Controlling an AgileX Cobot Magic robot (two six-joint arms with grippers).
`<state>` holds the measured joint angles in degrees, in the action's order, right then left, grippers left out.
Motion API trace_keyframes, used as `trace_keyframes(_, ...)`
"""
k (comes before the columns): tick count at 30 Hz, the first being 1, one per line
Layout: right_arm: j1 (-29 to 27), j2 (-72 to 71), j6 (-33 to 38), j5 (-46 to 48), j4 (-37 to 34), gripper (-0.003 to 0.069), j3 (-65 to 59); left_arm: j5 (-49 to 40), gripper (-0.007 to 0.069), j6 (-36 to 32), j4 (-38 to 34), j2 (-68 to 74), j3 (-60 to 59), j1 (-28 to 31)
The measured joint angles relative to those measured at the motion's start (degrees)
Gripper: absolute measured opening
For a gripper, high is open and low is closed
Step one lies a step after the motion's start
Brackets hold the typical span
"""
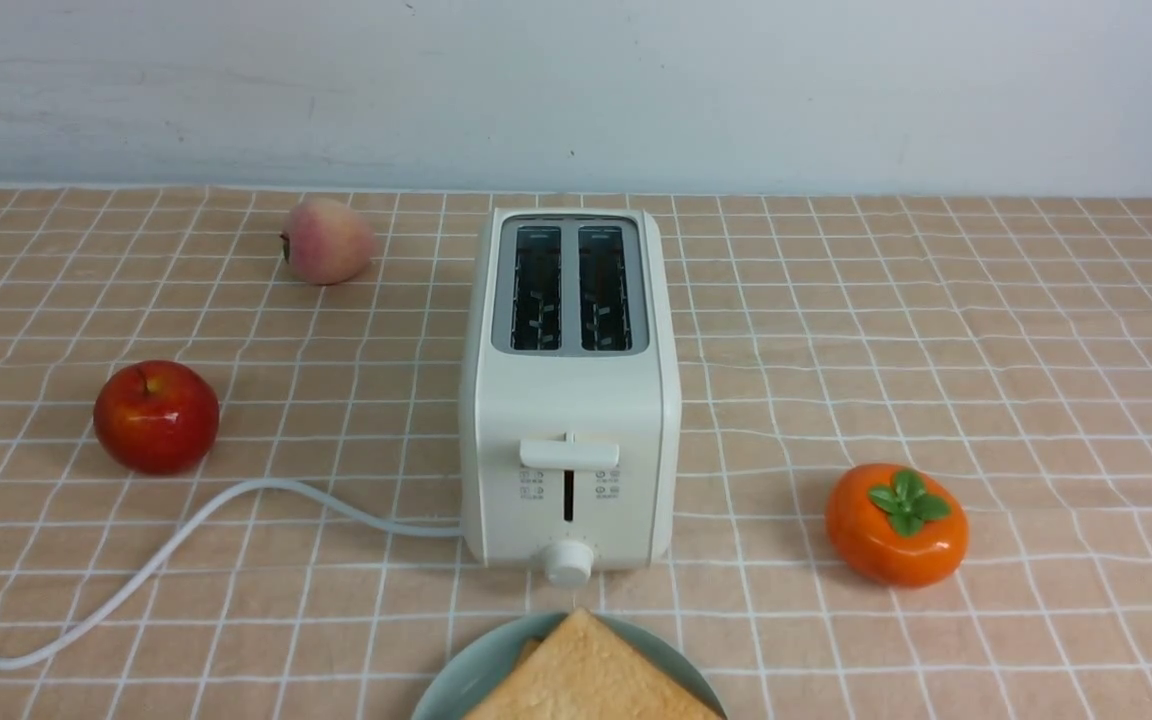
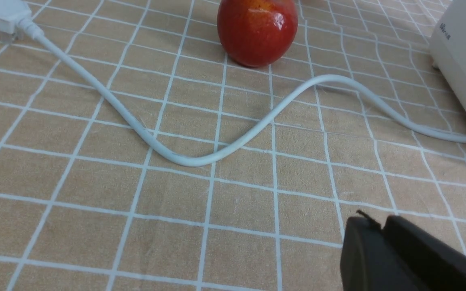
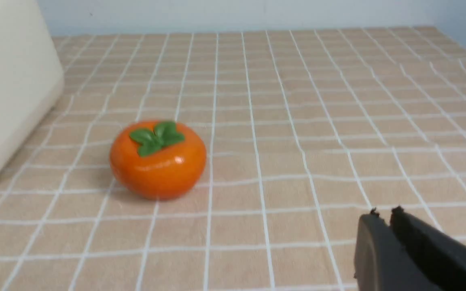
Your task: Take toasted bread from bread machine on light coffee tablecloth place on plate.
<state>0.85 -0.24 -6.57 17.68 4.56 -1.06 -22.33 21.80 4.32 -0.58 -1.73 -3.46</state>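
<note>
Both tools look pressed together and hold nothing: left tool (image 2: 382, 224) near the bread machine (image 1: 570, 390), right tool (image 3: 390, 216) beyond its other side. Its slots show empty; toasted bread (image 1: 591, 670) lies on the plate (image 1: 466, 680) just before it, so little seems left. The plate is cut off.

Front view faces bread machine (image 1: 570, 400); wrist views low, close, flanking it; all share tablecloth (image 1: 986, 330)
</note>
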Motion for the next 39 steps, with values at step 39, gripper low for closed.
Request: trace_keyframes(39,0.0,-0.2,-3.4,3.5,0.6,0.0107,0.0,-0.2,0.0092,0.0,0.0,0.0,0.0,0.0)
